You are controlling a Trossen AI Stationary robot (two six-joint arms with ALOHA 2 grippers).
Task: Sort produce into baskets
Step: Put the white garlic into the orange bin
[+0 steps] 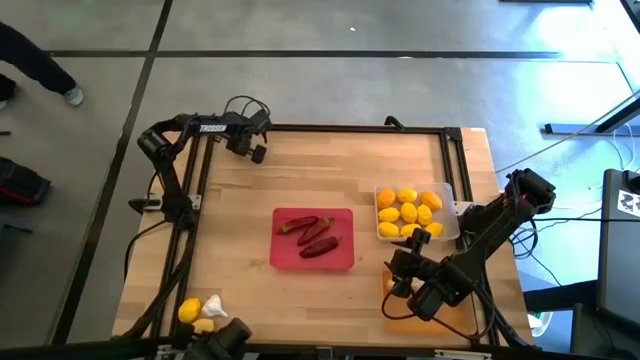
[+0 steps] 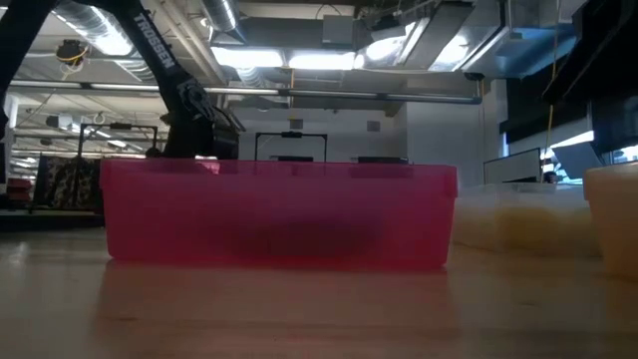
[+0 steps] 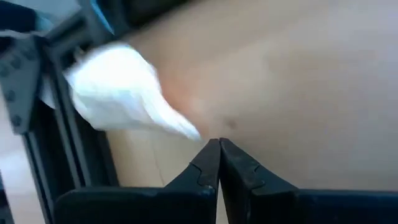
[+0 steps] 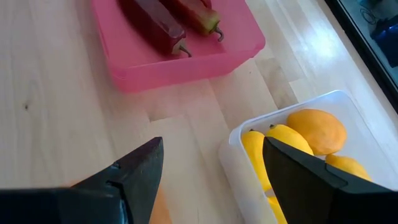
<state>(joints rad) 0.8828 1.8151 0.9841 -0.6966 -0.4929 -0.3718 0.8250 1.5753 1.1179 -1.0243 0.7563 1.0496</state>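
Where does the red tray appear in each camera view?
High view: red tray at table centre, holding chili peppers.
Low view: fills the middle.
Left wrist view: not in it.
Right wrist view: ahead of the open jaws.
Shared landmark: clear tray of lemons beside it.

We see a pale wooden table (image 1: 250, 280) edged by a black frame. On it sit a red tray (image 1: 345, 262) near the middle, a clear tray (image 1: 448, 195) toward the right edge, and a lemon (image 1: 189, 311) beside a garlic bulb (image 1: 215, 305) at the near left corner.
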